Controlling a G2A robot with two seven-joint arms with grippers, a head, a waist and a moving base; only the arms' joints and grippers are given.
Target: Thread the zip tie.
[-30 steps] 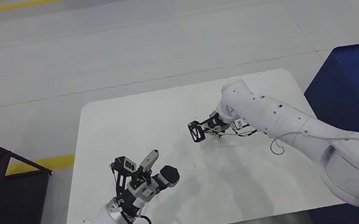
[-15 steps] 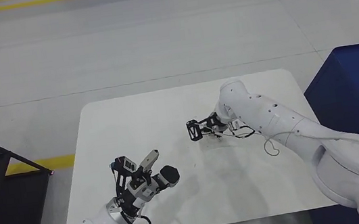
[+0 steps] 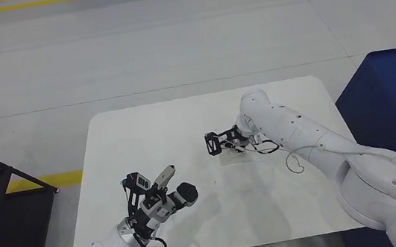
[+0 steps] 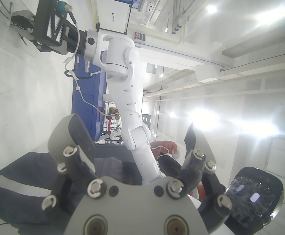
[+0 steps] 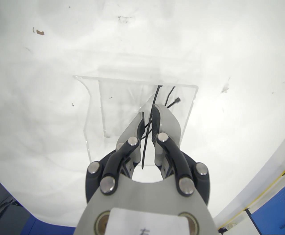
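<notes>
Slippage threatens: right hand (image 5: 149, 111) pinches the zip tie (image 5: 156, 95), tip just beyond its fingertips at the clear stand (image 5: 124, 89); a skewed push could buckle it. Left hand (image 4: 133, 127) gapes wide, well apart.

Right tool (image 3: 214, 144) at mid-counter (image 3: 146, 130), over a stand (image 5: 115, 102) lying on the counter; zip tie (image 5: 157, 93) between its fingers; left tool (image 3: 151, 179) near-left, well apart
</notes>
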